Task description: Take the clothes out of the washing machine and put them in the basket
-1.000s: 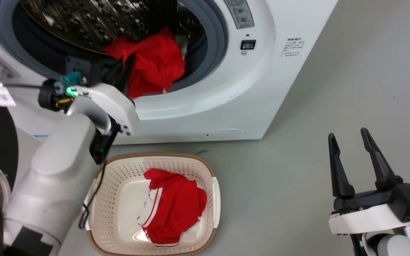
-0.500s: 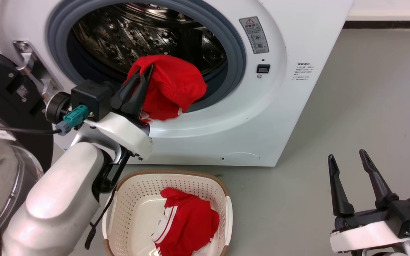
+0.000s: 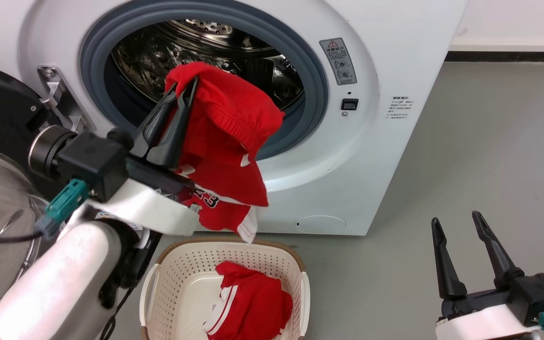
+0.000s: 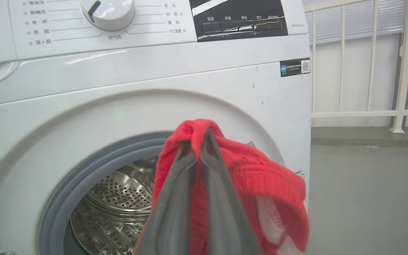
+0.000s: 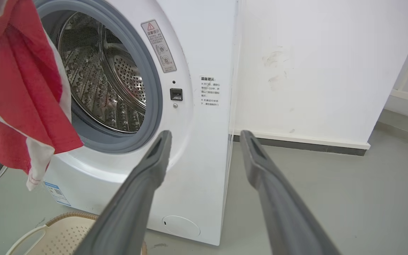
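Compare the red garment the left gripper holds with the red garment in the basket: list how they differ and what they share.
The held garment hangs draped from the left gripper, jaws shut on it, before the washing machine; the basket garment lies crumpled in the basket. The held garment shows a printed number; the basket garment shows white stripes along an edge. Both are bright red with white trim.
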Available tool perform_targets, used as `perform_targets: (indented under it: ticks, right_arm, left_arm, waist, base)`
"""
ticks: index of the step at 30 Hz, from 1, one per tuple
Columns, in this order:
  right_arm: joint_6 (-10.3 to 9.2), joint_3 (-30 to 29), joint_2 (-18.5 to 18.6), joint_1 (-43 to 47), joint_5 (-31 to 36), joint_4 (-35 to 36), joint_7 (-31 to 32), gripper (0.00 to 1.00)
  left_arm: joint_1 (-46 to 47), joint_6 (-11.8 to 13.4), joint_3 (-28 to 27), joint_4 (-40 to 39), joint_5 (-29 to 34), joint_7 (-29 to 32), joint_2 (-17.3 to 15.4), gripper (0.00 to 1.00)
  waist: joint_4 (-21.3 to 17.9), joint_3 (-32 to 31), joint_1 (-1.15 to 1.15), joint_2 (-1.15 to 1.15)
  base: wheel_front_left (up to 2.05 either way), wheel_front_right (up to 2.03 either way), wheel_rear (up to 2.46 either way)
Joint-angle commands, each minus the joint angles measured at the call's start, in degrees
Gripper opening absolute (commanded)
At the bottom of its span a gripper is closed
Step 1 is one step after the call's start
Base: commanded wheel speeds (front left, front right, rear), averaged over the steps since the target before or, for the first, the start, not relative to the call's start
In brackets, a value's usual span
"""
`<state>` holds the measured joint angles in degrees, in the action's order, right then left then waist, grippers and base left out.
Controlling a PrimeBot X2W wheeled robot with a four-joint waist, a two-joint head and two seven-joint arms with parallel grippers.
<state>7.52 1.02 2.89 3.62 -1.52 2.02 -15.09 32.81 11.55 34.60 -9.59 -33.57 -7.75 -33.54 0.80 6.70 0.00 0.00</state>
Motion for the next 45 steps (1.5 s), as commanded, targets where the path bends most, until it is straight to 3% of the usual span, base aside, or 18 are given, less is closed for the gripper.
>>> perform_targets:
  ticks: [1, 10, 17, 30, 45]
  right_arm:
    - [-0.06, -0.01, -0.04, 0.54, -0.06, 0.01, -0.11, 1.00]
    - [-0.06, -0.10, -0.04, 0.02, 0.04, 0.31, -0.11, 1.00]
    - [-0.06, -0.07, -0.04, -1.52, 0.31, 0.66, -0.11, 1.00]
    - [-0.06, -0.03, -0.04, -6.57, 1.15, 1.66, -0.11, 1.00]
    - [-0.06, -0.46, -0.05, -12.46, 0.39, 3.13, -0.11, 1.00]
  left_arm:
    - [-1.36, 0.87, -0.34, -1.89, 0.52, 0.19, -0.69, 0.00]
    - [-6.68, 3.16, 0.32, -6.78, -0.01, 1.73, -3.06, 0.00]
    - [-11.37, 1.59, 2.38, -3.39, -2.62, 1.03, -2.46, 0.00]
    - [-11.75, -4.96, 6.94, 17.97, -4.26, -2.35, 1.72, 0.00]
    - [-0.65, -12.77, 10.45, 53.85, -3.54, -4.83, 11.85, 0.00]
  waist:
    - [-0.06, -0.13, 0.00, 0.00]
    - [-0.04, 0.84, 0.00, 0.00]
    - [-0.24, 3.36, 0.00, 0.00]
    - [-3.13, 13.10, 0.00, 0.00]
    - [-7.99, 25.77, 0.00, 0.00]
  base:
    - [0.00, 0.00, 0.00]
    - [0.00, 0.00, 0.00]
    - [0.00, 0.00, 0.00]
    - [0.00, 0.00, 0.00]
    - [0.00, 0.00, 0.00]
